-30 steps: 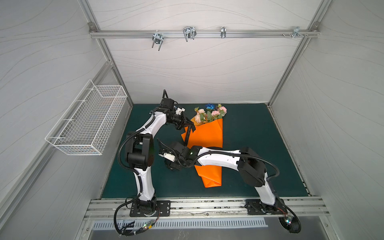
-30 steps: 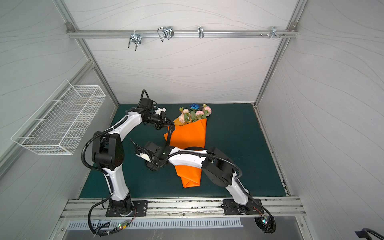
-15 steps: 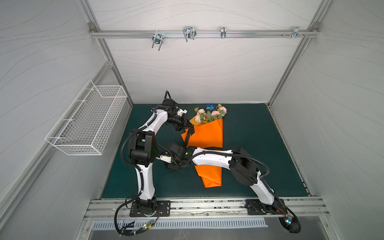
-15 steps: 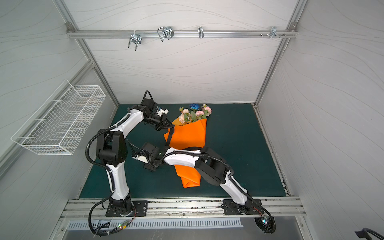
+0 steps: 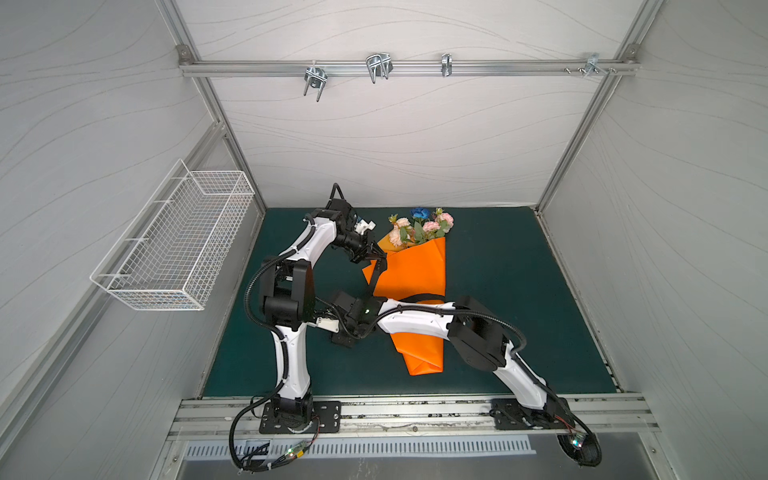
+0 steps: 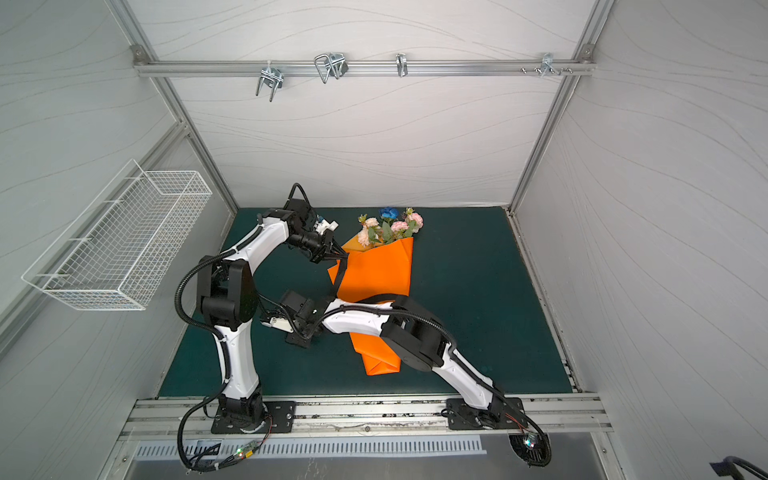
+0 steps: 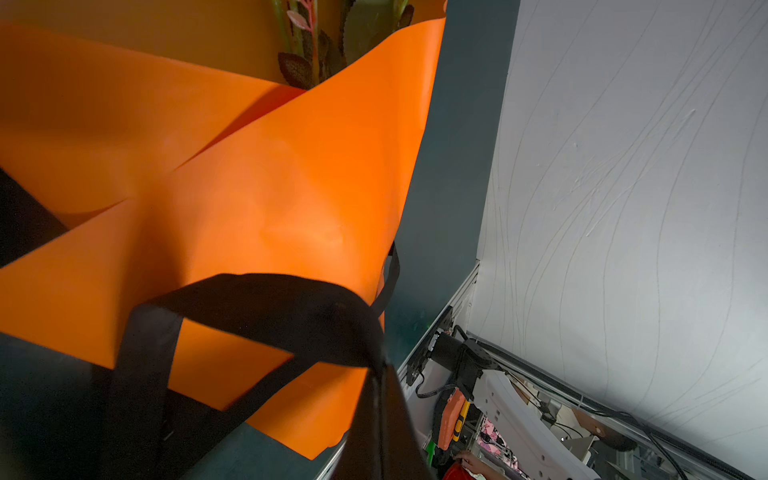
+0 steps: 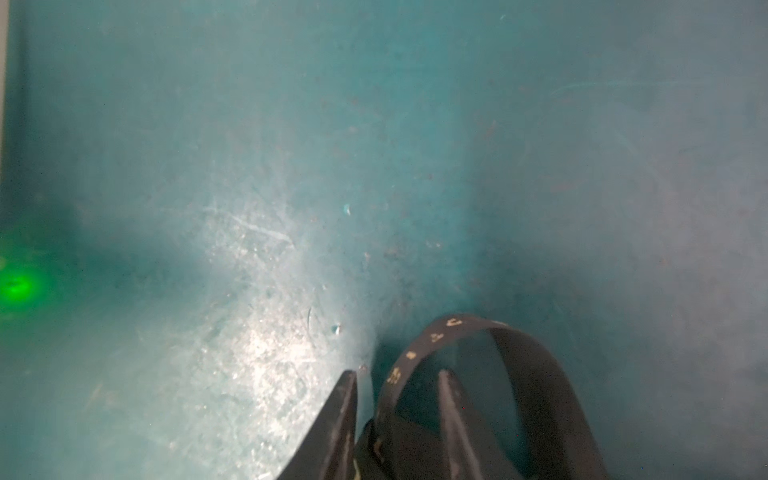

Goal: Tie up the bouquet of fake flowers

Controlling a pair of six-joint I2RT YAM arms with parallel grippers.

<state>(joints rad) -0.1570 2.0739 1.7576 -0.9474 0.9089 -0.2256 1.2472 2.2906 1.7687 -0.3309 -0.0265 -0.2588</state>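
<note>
The bouquet of fake flowers (image 5: pixel 419 226) (image 6: pixel 388 228) lies in orange wrapping paper (image 5: pixel 415 270) on the green mat; its stems and leaves (image 7: pixel 316 41) show in the left wrist view. My left gripper (image 5: pixel 376 255) (image 7: pixel 380 386) is shut on the black lettered ribbon (image 5: pixel 376 276) (image 7: pixel 257 299) at the wrap's left edge. The ribbon runs down to my right gripper (image 5: pixel 343 338) (image 6: pixel 299 338) (image 8: pixel 397 374), low over the mat left of the wrap. Its jaws stand a little apart, with a ribbon loop (image 8: pixel 436 336) between them.
A white wire basket (image 5: pixel 174 245) hangs on the left wall. Metal hooks (image 5: pixel 378 68) sit on the overhead rail. Green mat (image 5: pixel 519 291) (image 8: pixel 291 166) stretches to the right of the wrap, with walls close on three sides.
My right arm has swung leftward and its gripper has sunk toward the mat, its jaws narrowing around the ribbon. The left gripper has kept its hold on the ribbon.
</note>
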